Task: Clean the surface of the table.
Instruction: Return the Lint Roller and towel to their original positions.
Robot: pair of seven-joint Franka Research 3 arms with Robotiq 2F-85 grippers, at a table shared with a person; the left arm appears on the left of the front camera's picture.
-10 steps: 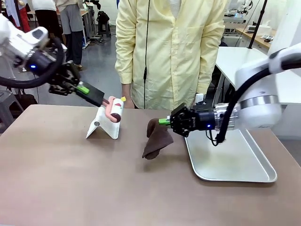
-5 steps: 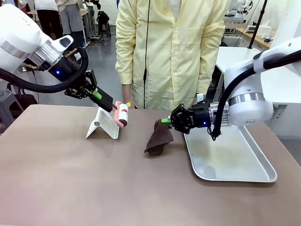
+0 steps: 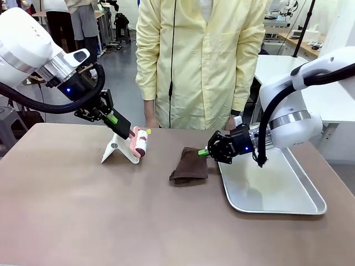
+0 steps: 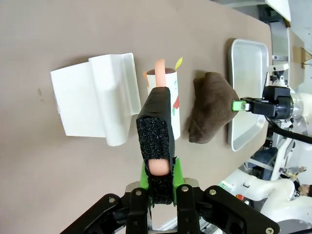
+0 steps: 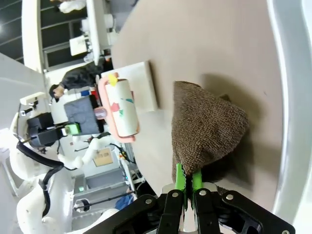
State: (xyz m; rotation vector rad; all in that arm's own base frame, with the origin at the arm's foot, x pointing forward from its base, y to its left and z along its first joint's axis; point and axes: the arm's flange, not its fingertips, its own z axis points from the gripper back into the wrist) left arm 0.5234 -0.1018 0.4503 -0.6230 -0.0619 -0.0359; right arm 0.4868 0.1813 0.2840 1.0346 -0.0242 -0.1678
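Note:
The brownish table (image 3: pixel 83 210) runs across the front view. A brown cloth (image 3: pixel 189 165) lies crumpled on it near the middle, and my right gripper (image 3: pixel 204 152) is shut on its right edge, low over the top. In the right wrist view the green pads (image 5: pixel 179 179) pinch the cloth (image 5: pixel 207 124). My left gripper (image 3: pixel 113 119) is shut on the black-padded handle (image 4: pixel 155 131) of a pink-framed lint roller (image 3: pixel 138 141). The roller (image 4: pixel 165 97) hangs just right of a white stand (image 3: pixel 119 148).
A shiny metal tray (image 3: pixel 277 188) sits on the table's right part, just right of the cloth. A person in a yellow coat (image 3: pixel 199 61) stands at the far edge, hands low behind the table. The near half of the table is bare.
My right gripper has lowered the cloth onto the table and drawn it slightly right toward the tray. My left arm has swung in and brought the roller down beside the white stand.

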